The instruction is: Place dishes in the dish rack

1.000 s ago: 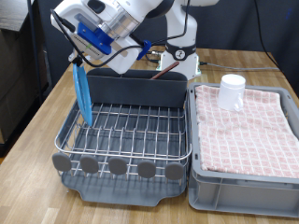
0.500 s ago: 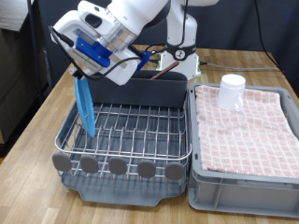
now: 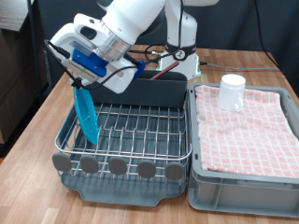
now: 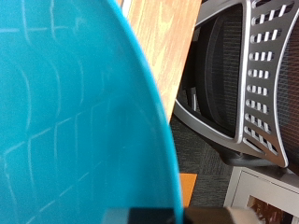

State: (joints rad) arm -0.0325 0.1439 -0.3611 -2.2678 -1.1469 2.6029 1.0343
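Jaws [image 3: 80, 81] hold plate [image 3: 87, 115] edgewise inside rack [image 3: 140, 131].

White robot arm [image 3: 140, 19] reaches from the top centre of the exterior view down toward the upper left, wrist angled downward. Its two-finger gripper with blue fittings [image 3: 82, 77] sits at left of frame, fingers clamped on the upper edge of a round light-blue plate [image 3: 87, 114], hanging edge-on and tilted.

Plate [image 3: 87, 117] is held edge-on in gripper [image 3: 78, 82], lower edge among wires at exterior view's left end of dish rack [image 3: 131, 140]. Crate [image 3: 245, 168] is placed just right of rack; cup [image 3: 232, 91] stands on cloth [image 3: 252, 135] inside it.
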